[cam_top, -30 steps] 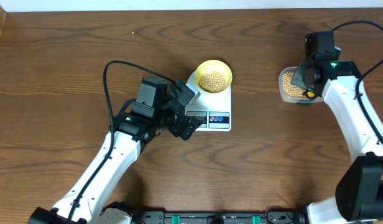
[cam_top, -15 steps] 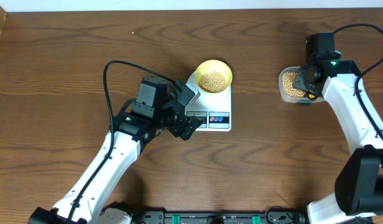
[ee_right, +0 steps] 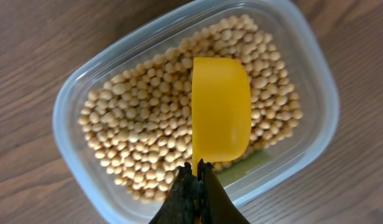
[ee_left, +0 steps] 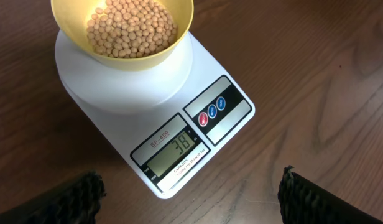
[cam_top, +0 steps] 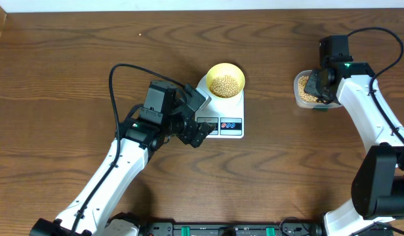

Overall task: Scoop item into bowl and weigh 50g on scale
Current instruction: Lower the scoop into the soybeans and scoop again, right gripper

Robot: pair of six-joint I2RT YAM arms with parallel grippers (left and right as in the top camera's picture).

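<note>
One white flat digital scale sits mid-table. Its single display reads 38, beside three buttons, one red and two blue. One small pale yellow plastic bowl of tiny beige beans stands on its platform. The left gripper hovers at the scale's near-left edge, fingers spread wide. Far right, one clear plastic tub holds more beans. Over it, the right gripper pinches one bright yellow plastic scoop.

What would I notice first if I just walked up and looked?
Probably the pale yellow bowl of little tan beans sitting on the white scale mid-table, its display reading 38. Next, off to the right, a bright yellow scoop over a clear tub full of more beans.
</note>
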